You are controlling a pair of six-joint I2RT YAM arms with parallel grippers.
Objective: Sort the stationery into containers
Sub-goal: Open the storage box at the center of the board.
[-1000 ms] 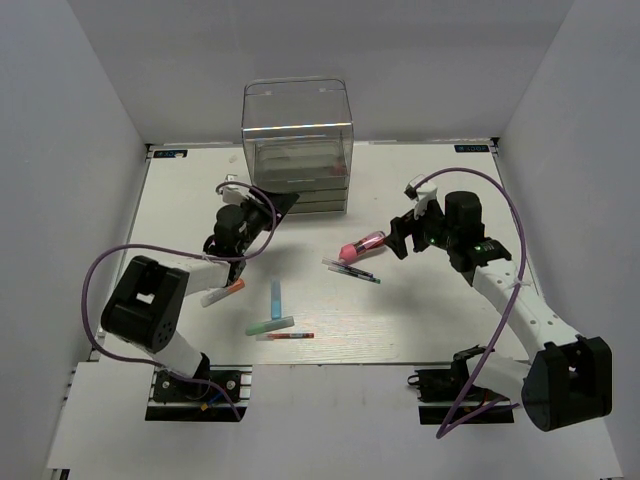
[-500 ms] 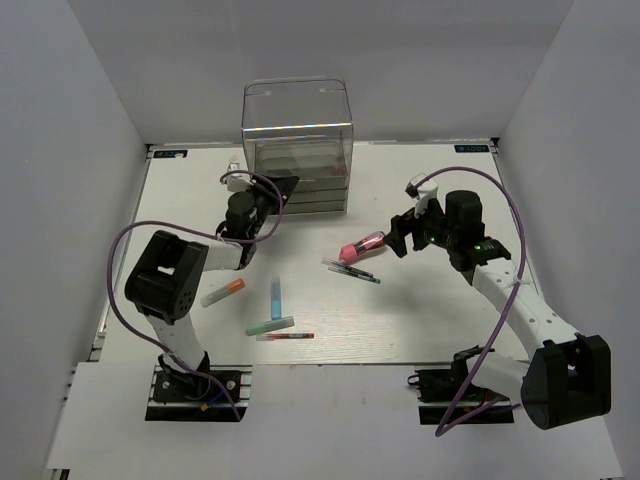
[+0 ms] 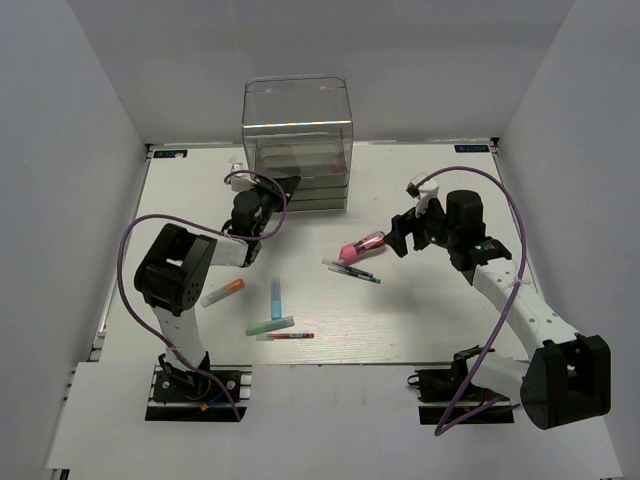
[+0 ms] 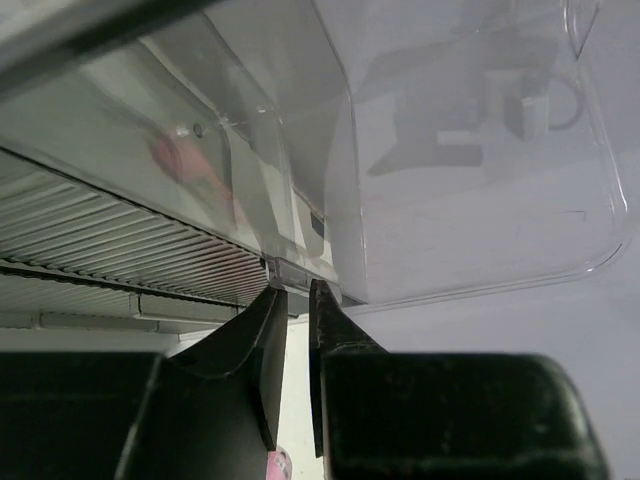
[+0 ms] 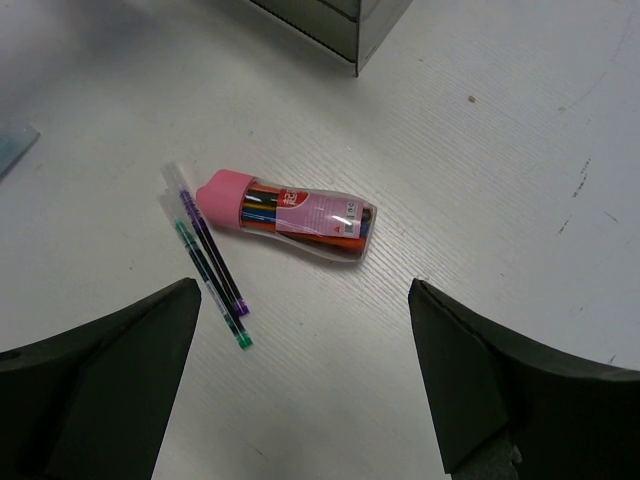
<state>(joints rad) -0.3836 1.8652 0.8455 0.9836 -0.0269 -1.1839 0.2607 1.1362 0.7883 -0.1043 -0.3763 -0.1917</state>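
Observation:
The clear drawer box [image 3: 297, 150] stands at the back of the table. My left gripper [image 3: 284, 189] is at its lower left front corner. In the left wrist view its jaws [image 4: 293, 292] are nearly shut, tips pinching a small clear drawer tab [image 4: 300, 272]. My right gripper [image 3: 397, 240] is wide open and empty [image 5: 302, 290], just right of the fat pink pen case [image 3: 362, 243] [image 5: 290, 215]. Two thin dark pens [image 3: 352, 269] [image 5: 210, 265] lie beside the case. A white marker with an orange tip [image 3: 222, 292], a light blue one [image 3: 275, 297], a teal-green one [image 3: 270, 325] and a thin red pen [image 3: 290, 336] lie at front left.
White walls close in the table [image 3: 420, 320] on the left, right and back. Purple cables loop over both arms. Something pinkish [image 4: 180, 165] shows blurred inside a drawer in the left wrist view.
My left arm has moved a little closer to the drawer box's corner. The right arm and all the stationery have stayed put.

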